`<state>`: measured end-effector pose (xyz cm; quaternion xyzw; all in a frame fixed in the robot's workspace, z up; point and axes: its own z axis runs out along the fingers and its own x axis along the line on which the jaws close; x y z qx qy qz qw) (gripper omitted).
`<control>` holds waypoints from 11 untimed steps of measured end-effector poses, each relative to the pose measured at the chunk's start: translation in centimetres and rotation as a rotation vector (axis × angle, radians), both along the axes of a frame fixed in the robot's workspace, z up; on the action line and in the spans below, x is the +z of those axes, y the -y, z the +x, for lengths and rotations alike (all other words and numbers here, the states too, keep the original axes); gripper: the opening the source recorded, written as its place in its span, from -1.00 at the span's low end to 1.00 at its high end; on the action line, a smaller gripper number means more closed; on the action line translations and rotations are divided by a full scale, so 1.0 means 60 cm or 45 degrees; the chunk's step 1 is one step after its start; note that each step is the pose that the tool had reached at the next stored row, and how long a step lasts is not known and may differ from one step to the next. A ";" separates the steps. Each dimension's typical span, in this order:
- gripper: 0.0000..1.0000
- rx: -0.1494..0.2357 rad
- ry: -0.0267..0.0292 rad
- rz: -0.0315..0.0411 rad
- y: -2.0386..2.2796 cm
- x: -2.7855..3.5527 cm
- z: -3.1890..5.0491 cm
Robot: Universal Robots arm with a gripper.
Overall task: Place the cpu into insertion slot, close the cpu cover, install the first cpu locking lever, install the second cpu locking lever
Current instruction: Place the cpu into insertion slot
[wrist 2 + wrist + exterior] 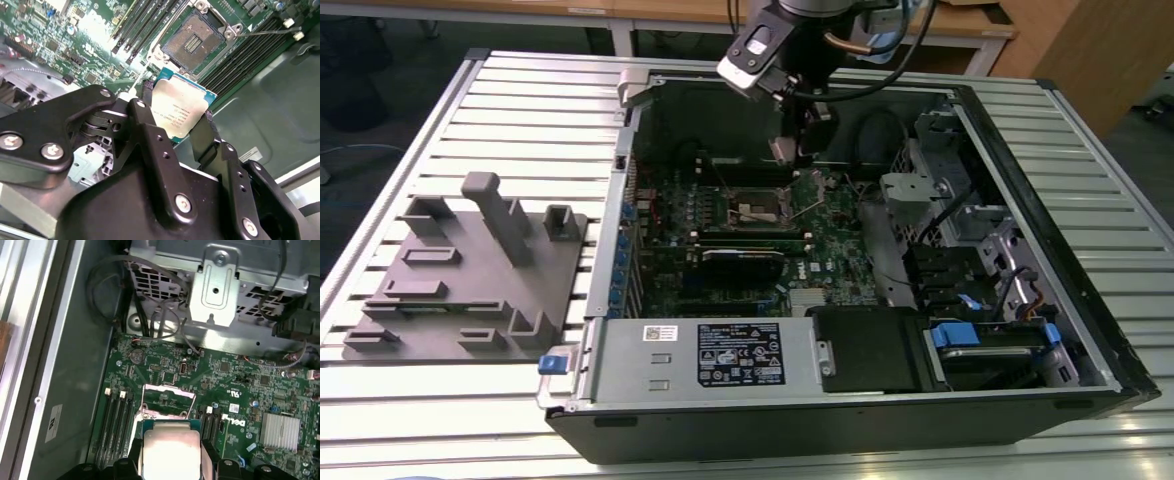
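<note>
Fingers (206,134): closed on the cpu (180,112), with one black pad on each of two opposite edges. The dull metal top faces the camera in both wrist views.
Grip placement: on the green rim only. The top plate is uncovered and nothing presses on the underside.
Cpu position: held in the air inside the case, near the insertion slot (195,42) but apart from it and not seated.
Cpu handling (judgement): very light, thin and stiff. It will not flex, but the smooth lid and narrow edges give the pads little to hold, so it could slip or twist. The contact side is probably delicate, so the edges are the right place to hold it.
Insertion slot: open, with its pale grid of contacts uncovered. I judge these the most fragile thing here; a tilted or dragged chip could bend them.
Cpu cover (169,388): looks swung up off the socket, with its bright frame edge showing beyond the chip in the first wrist view.
Locking lever (265,31): a thin wire rod reaching away from the socket corner, apparently released.
Surroundings: memory slots (240,55) flank the socket on the green motherboard (235,375).
Farther out: the open computer case (1067,260) lies on a slatted counter (494,100), with a grey fixture block (467,270) to the exterior view's left.
</note>
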<state>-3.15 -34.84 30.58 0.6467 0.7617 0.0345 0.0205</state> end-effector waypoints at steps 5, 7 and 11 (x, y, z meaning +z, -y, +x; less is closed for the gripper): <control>0.08 -0.032 0.0001 0.0001 0.0000 -0.001 0.000; 0.08 -0.039 0.0001 0.0002 0.0000 -0.001 0.000; 0.08 -0.048 0.0002 0.0002 0.0000 -0.001 0.000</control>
